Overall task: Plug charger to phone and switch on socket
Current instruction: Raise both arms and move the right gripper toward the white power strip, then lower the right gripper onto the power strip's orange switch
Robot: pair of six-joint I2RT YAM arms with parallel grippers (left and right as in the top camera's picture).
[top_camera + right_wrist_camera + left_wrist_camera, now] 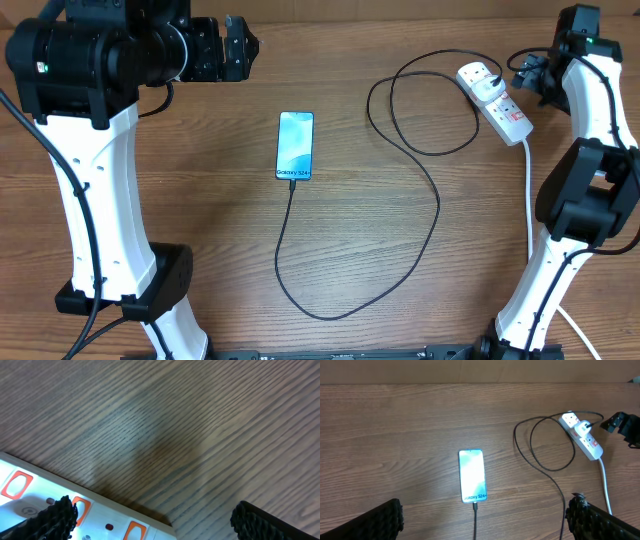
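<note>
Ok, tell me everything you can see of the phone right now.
The phone is a slim rectangular slab lying flat, screen up, near the middle of the wooden table. Its screen glows light blue, with small dark text along the bottom edge. The charger meets that edge with its small black connector, seemingly plugged in; nothing else touches the phone.

overhead top-down, wrist views share socket [583, 436]
</note>
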